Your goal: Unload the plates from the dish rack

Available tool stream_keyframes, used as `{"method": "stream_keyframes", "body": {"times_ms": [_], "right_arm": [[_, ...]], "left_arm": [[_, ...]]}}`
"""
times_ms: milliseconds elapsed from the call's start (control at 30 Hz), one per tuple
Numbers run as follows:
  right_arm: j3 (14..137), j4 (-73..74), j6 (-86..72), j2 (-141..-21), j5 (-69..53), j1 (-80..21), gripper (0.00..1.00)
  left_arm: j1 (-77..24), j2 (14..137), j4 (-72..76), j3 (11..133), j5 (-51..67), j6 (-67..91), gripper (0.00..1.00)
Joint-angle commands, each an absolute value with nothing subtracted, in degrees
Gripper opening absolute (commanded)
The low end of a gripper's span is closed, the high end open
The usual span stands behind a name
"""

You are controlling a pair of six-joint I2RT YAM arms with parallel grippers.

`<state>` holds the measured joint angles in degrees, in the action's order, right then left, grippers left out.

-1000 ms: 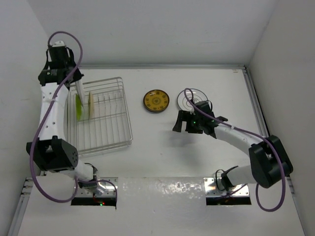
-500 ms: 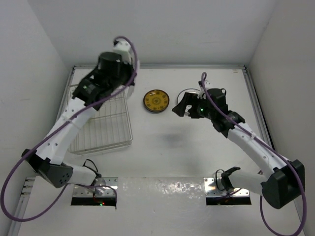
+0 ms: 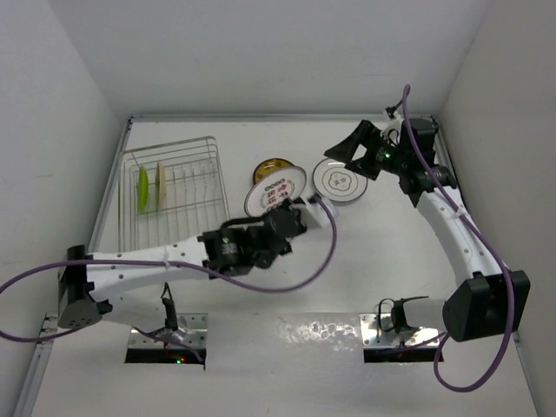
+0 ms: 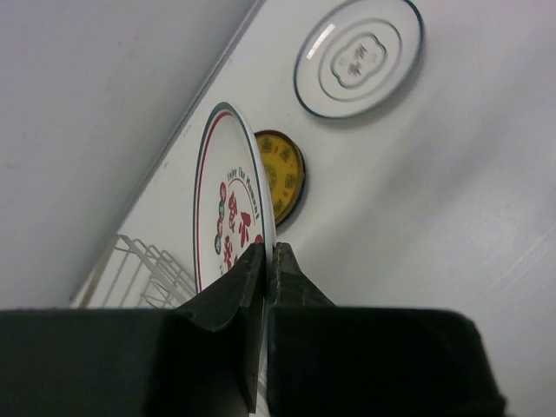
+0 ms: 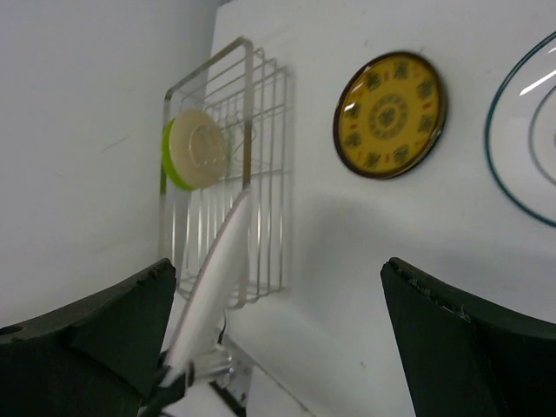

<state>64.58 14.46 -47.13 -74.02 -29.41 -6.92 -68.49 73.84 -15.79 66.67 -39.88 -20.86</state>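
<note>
My left gripper (image 3: 294, 214) is shut on the lower edge of a white plate with red-black marks (image 3: 276, 193) and holds it tilted above the table, right of the dish rack (image 3: 187, 230). In the left wrist view the fingers (image 4: 252, 269) pinch that plate (image 4: 228, 204). A lime green plate (image 3: 141, 187) and a cream plate (image 3: 160, 185) stand upright in the rack. A yellow-brown plate (image 3: 269, 164) and a white plate with dark lines (image 3: 340, 181) lie on the table. My right gripper (image 3: 352, 158) is open and empty above the white plate.
White walls close in the table on the left, back and right. The right wrist view shows the rack (image 5: 261, 130), the yellow-brown plate (image 5: 391, 113) and the held plate edge-on (image 5: 213, 278). The left arm lies across the table's near middle.
My left arm swung from the rack to the table's middle with the red-marked plate in its grip. My right arm rose toward the far right.
</note>
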Motion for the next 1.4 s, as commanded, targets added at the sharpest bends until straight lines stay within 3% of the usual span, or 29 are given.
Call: {"method": "stream_keyframes", "body": {"times_ms": [0,333,500,533,633,667,700,733,767,800,900,1033,1067,1100,1133,1167,1200,1367], "right_arm": [[64.9,13.7,-48.9,-73.5,-38.1,-7.0,0.99],[61.3,22.8,-38.2,-75.5,-37.1,-15.3,0.98],[55.1,17.5,-39.5,-75.3,-38.2,-16.1,0.93],[54.2,12.4,-42.2,-75.5,-41.7,-16.1,0.89],[49.1,-1.1,-50.3,-76.1,-48.8,-16.1,0.5],[48.6,-3.7,-51.7,-76.3,-49.6,-16.1,0.42],[48.5,-5.3,-52.5,-76.3,-49.9,-16.1,0.33],[48.8,-5.2,-52.3,-76.4,-50.3,-16.1,0.16],[48.7,-5.2,-52.3,-76.3,-50.4,-16.1,0.07],[48.6,-5.7,-52.7,-76.3,-50.4,-16.2,0.01],[47.6,-8.7,-55.2,-76.1,-50.1,-15.9,0.0],[43.1,-16.7,-61.2,-75.5,-48.3,-13.2,0.0],[42.3,-18.3,-62.7,-75.3,-46.9,-12.5,0.0],[40.9,-19.8,-64.1,-75.1,-45.9,-10.7,0.0],[40.4,-20.0,-64.2,-75.0,-44.5,-9.7,0.0],[40.0,-19.5,-63.8,-74.7,-41.5,-8.6,0.0],[39.6,-19.4,-63.5,-74.9,-40.2,-7.5,0.0],[38.6,-18.8,-62.7,-77.5,-32.9,-0.4,0.0]], "left_arm": [[-74.7,77.5,-6.5,62.7,-54.1,-33.5,0.0],[-81.6,86.0,-1.8,62.3,-58.4,-37.4,0.0],[-83.0,87.0,-1.0,61.9,-57.0,-37.3,0.0],[-83.1,86.9,-1.1,61.8,-56.3,-37.0,0.0],[-83.7,87.3,2.4,61.0,-54.4,-36.2,0.0],[-83.7,87.7,2.8,60.7,-53.8,-35.8,0.0],[-83.7,88.0,3.2,60.6,-53.8,-35.7,0.0],[-83.7,88.4,4.0,60.3,-53.8,-35.5,0.0],[-83.7,88.7,4.6,59.9,-54.0,-35.4,0.0],[-83.7,88.9,5.0,59.6,-54.2,-35.4,0.0],[-83.7,90.0,5.8,59.2,-55.2,-34.7,0.0],[-83.7,90.4,5.3,58.9,-56.1,-31.6,0.19],[-83.6,90.2,4.9,58.8,-56.4,-30.6,0.39],[-83.6,89.8,4.1,58.8,-57.9,-28.1,0.65],[-83.6,89.7,3.8,58.8,-59.1,-26.6,0.65],[-83.6,89.3,2.7,59.0,-59.8,-24.9,0.91],[-83.6,89.0,1.2,59.1,-60.0,-22.9,0.99],[-83.6,85.3,-11.4,59.3,-61.0,-6.3,1.0]]}}
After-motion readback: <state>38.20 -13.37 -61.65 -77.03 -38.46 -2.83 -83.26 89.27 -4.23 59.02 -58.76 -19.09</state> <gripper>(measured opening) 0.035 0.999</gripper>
